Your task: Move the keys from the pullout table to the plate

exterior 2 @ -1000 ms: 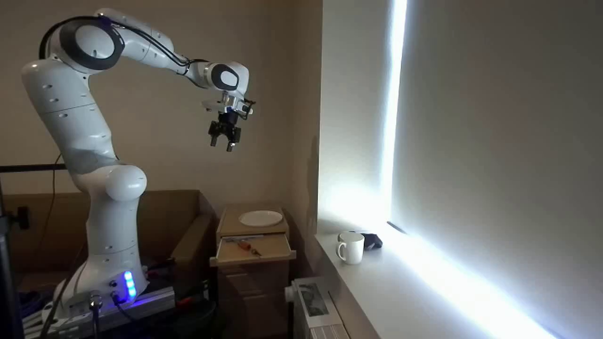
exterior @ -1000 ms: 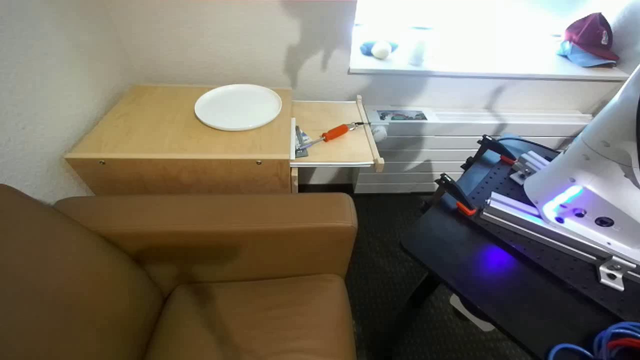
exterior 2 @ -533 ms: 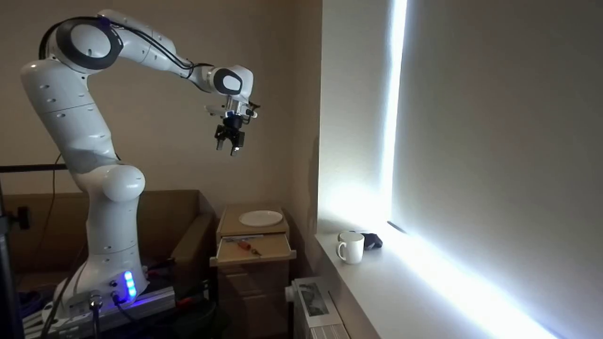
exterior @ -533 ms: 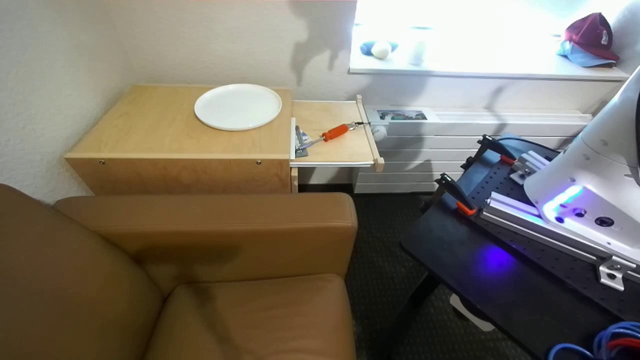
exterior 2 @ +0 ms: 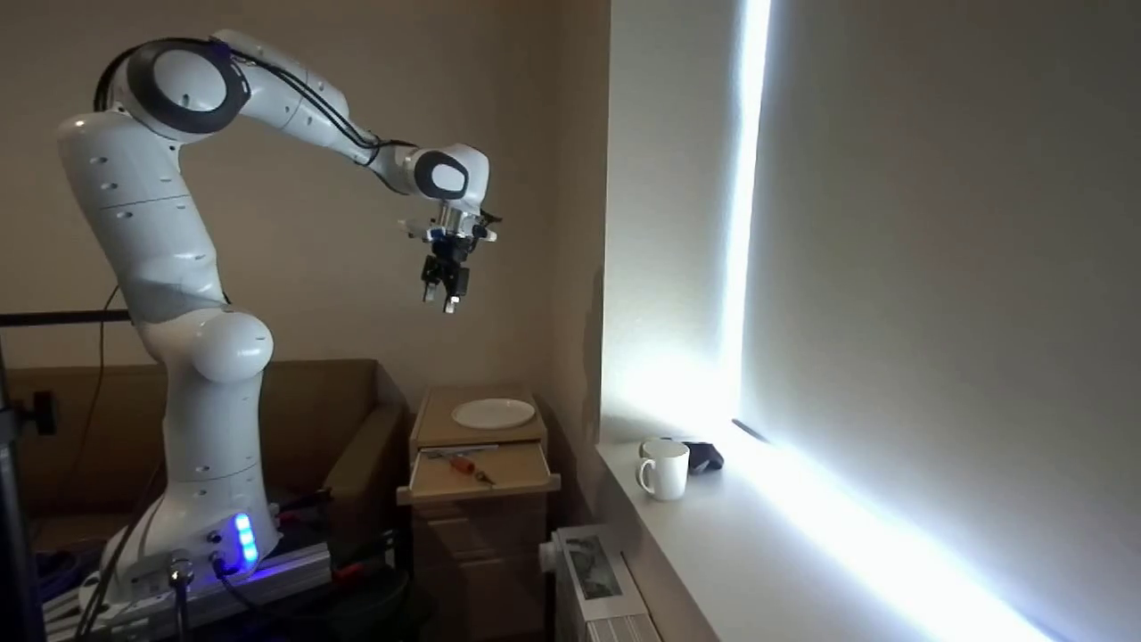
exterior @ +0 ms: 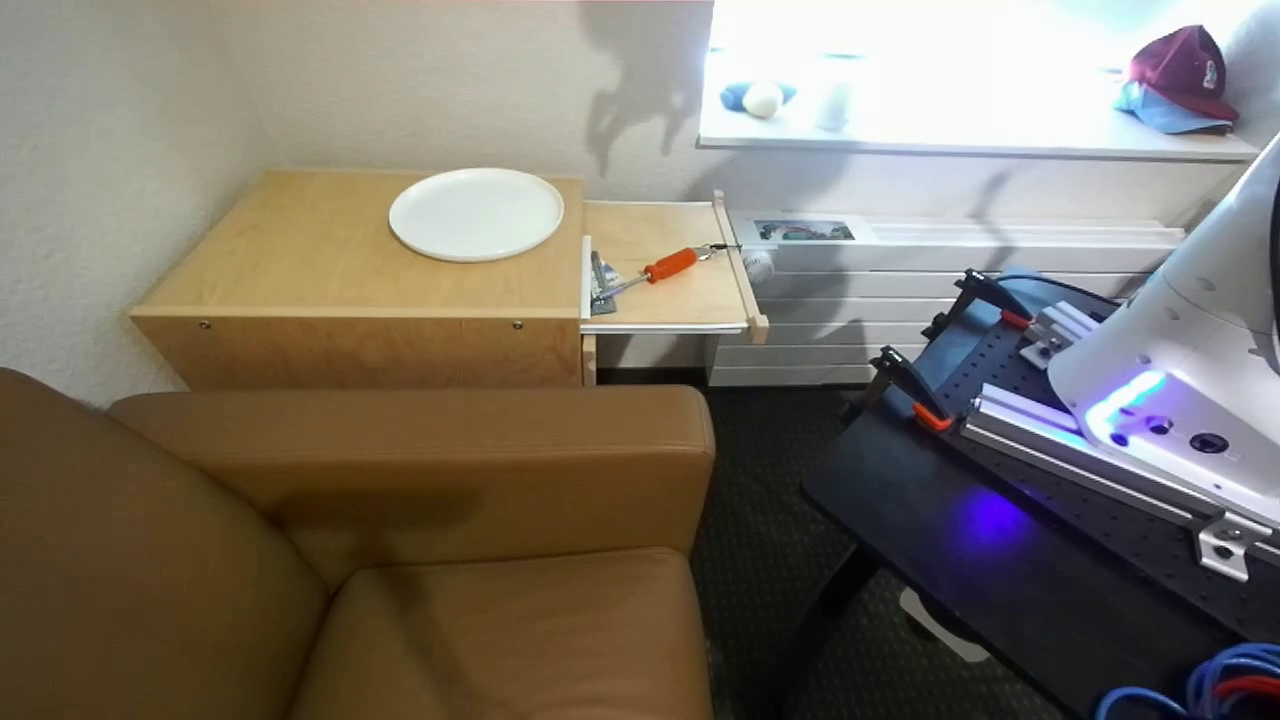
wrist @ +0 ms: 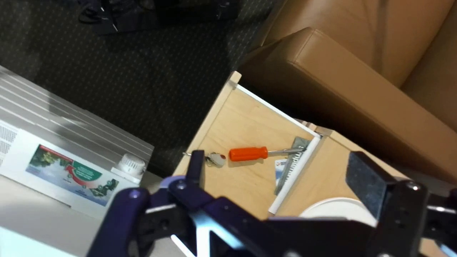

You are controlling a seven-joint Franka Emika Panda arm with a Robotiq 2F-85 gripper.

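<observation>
The keys (wrist: 216,159) are a small bunch with a pale fob on the pullout table (wrist: 250,114), close to its outer rail; the left finger partly covers them in the wrist view. They also show in both exterior views (exterior: 706,252) (exterior 2: 484,478), small in each. The pullout table is the pale wood board beside the cabinet top (exterior: 300,240). The white plate (exterior: 476,215) lies on the cabinet top; its edge shows in the wrist view (wrist: 341,208). My gripper (exterior 2: 440,305) is open and empty, high above the pullout table, its fingers wide apart (wrist: 276,162).
An orange-handled screwdriver (wrist: 248,154) lies beside the keys, its tip over a grey packet (wrist: 293,160) and a card (wrist: 280,167). A brown sofa (exterior: 430,440) stands alongside. A radiator (exterior: 800,300) and sill with a white mug (exterior 2: 664,470) are nearby.
My gripper has moved down and slightly to the right in an exterior view, staying open. The arm's shadow on the wall has shifted. The keys, plate and screwdriver have not moved.
</observation>
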